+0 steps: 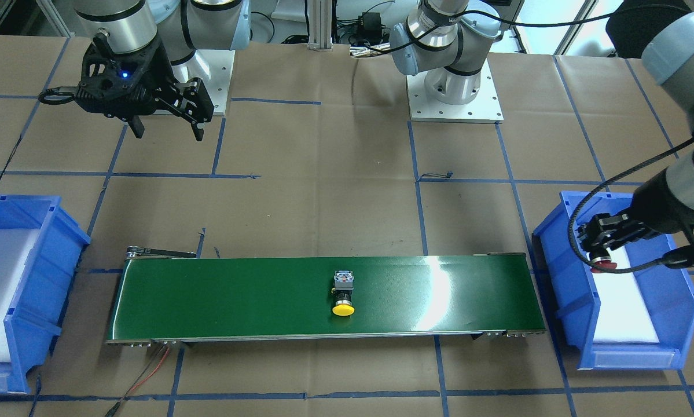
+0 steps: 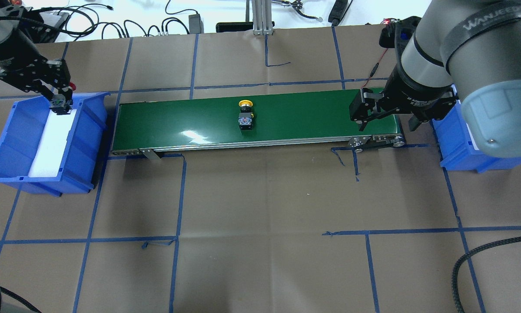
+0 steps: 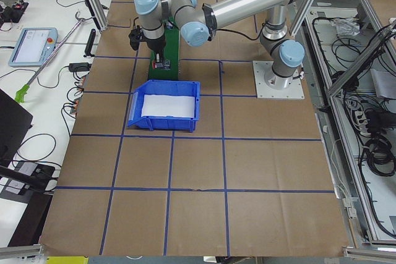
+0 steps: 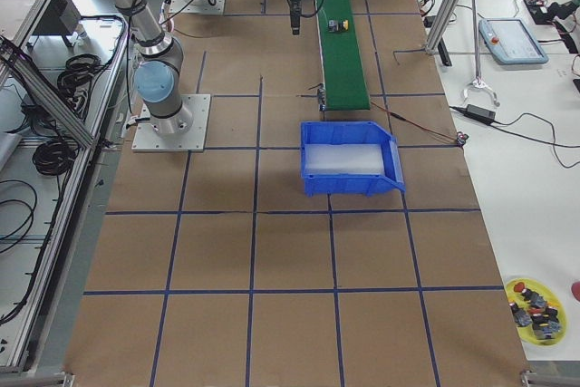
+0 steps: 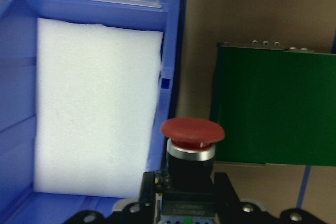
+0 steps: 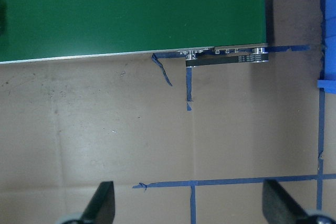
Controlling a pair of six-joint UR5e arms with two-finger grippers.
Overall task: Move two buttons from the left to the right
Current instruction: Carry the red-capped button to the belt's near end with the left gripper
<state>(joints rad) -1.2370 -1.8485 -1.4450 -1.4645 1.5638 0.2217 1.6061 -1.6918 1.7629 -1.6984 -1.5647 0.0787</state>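
My left gripper (image 2: 62, 98) is shut on the red-capped button (image 5: 191, 132) and holds it above the inner end of the left blue bin (image 2: 8, 143). The front-facing view also shows this button (image 1: 603, 265) in the gripper (image 1: 598, 252), over the bin's white foam. The yellow-capped button (image 2: 245, 115) lies on its side mid-way along the green conveyor belt (image 2: 308, 117); the front-facing view shows it too (image 1: 343, 295). My right gripper (image 2: 386, 124) is open and empty, hovering by the belt's right end. In the right wrist view its fingers spread wide over brown paper (image 6: 191, 208).
A second blue bin (image 2: 456, 143) with a white foam liner stands past the belt's right end, partly hidden by my right arm. Blue tape lines cross the brown paper table top. A yellow plate (image 4: 535, 305) with spare parts sits on the side bench.
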